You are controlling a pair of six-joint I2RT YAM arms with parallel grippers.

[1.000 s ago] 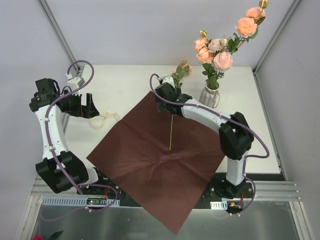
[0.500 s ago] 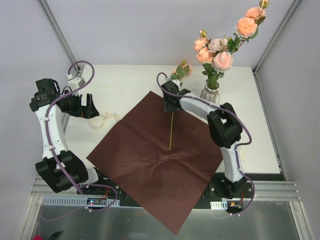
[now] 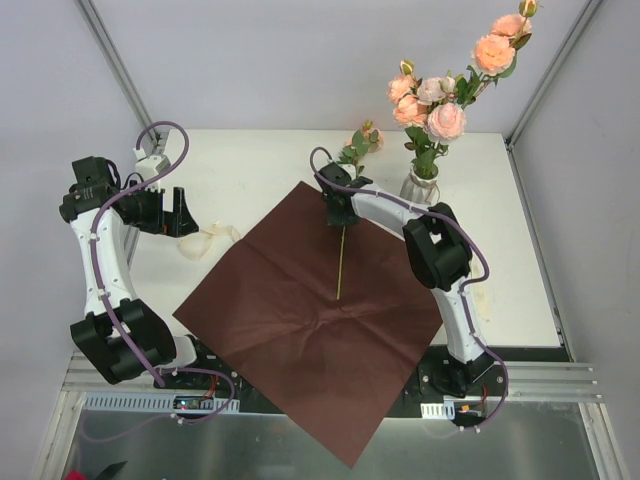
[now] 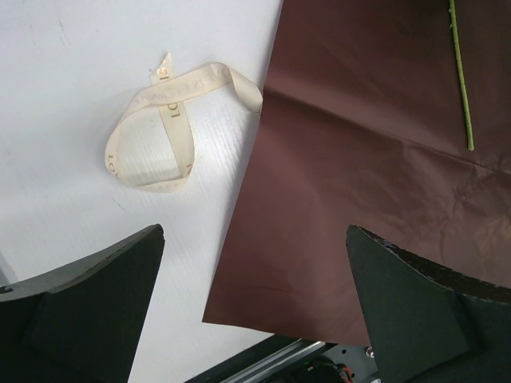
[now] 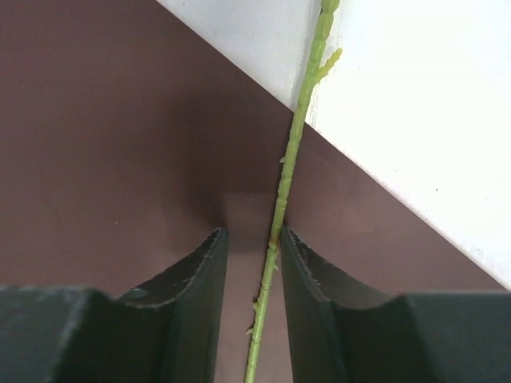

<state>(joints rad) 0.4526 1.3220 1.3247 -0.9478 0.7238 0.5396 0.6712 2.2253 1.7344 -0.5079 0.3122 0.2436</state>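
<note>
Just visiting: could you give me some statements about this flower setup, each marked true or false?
1. The green stem lies between the fingers of the right gripper. True.
2. The cream ribbon lies on the brown paper. False: it lies on the white table beside it.
3. The left gripper holds the ribbon. False: it is open and empty.
4. A vase of roses stands off the paper. True.

- One sheet of brown paper [image 3: 300, 320], lying in the middle.
- One loose flower stem [image 3: 340, 268], lying on that sheet.
- One cream ribbon [image 3: 208, 240], left of the sheet.
- One vase [image 3: 420, 190], far right, holding one bunch of roses [image 3: 446, 121].
- Two grippers: left gripper [image 3: 185, 213] and right gripper [image 3: 339, 214].
</note>
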